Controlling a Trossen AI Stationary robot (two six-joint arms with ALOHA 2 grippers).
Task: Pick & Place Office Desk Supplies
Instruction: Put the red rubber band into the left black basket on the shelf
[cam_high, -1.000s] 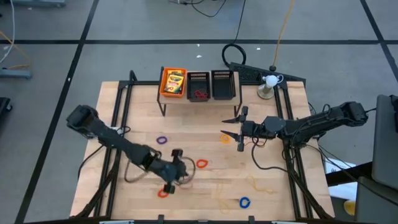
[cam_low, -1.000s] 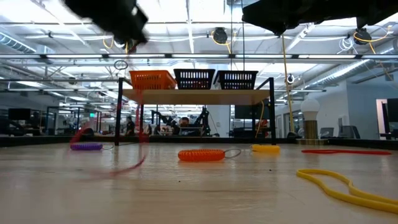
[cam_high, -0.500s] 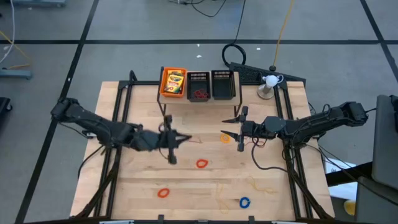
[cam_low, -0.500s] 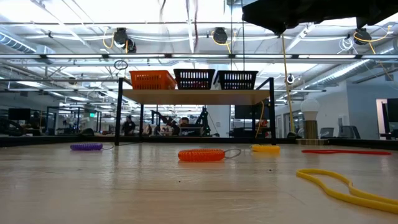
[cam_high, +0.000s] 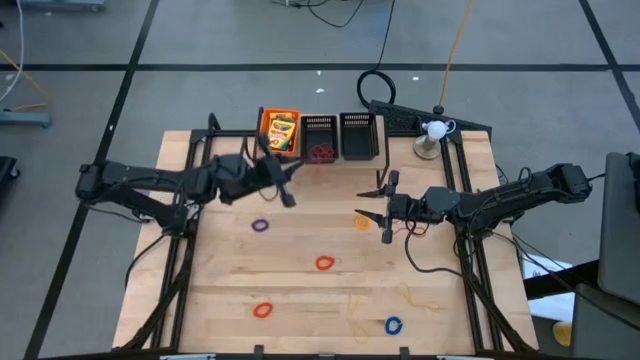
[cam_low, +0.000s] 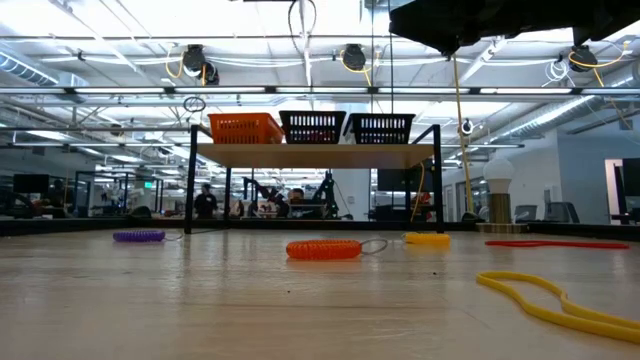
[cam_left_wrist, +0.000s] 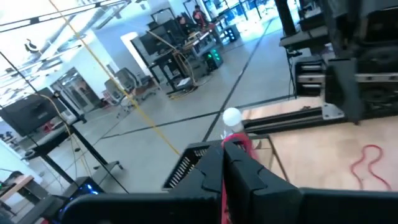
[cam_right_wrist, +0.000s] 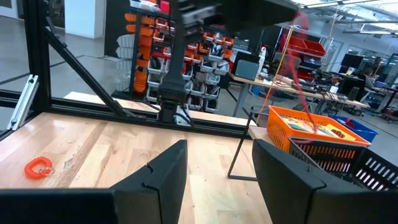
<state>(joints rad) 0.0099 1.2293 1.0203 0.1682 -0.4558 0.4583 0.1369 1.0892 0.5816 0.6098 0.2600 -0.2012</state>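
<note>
High view: the left pincer (cam_high: 283, 180), pressed together on what looks like a thin red band (cam_left_wrist: 244, 144), has swung up from the front of the surface (cam_high: 300, 300) to just in front of the bins, so a drop seems near. The right pincer (cam_high: 385, 205) waits spread at mid-right. The orange bin (cam_high: 264, 135) holds card boxes (cam_high: 281, 131); the middle black bin (cam_high: 318, 138) holds red bands; the right bin (cam_high: 358, 136) looks empty. Rings (cam_high: 323, 263) remain scattered on the wood.
</note>
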